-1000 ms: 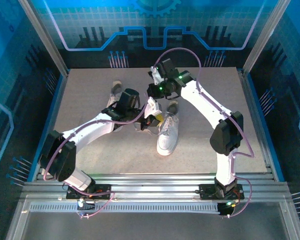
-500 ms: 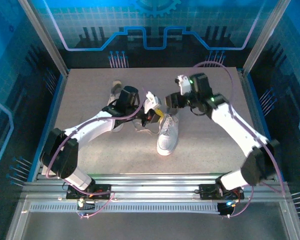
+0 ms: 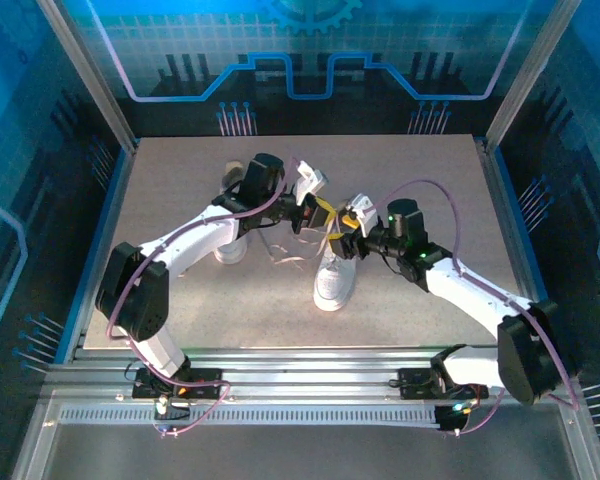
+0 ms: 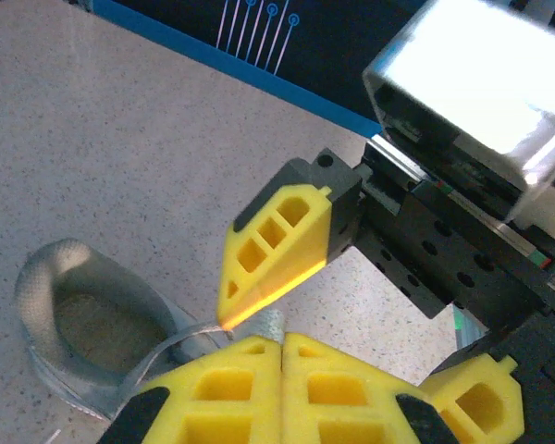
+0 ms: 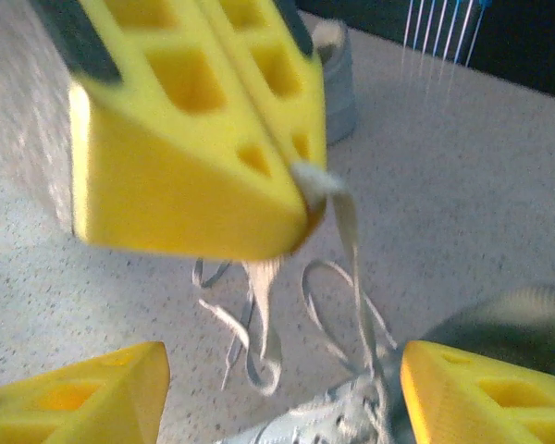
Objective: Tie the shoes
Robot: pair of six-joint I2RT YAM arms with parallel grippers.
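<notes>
Left tool pinches a lace rising from one shoe.

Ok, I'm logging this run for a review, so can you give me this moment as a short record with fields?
left gripper: jaws shut on a white lace
white lace: hangs from the left gripper down to the centre shoe
right gripper: jaws open, holding nothing, close beside the left gripper
centre shoe: on the table, laces loose
second shoe: partly under the left arm
</notes>
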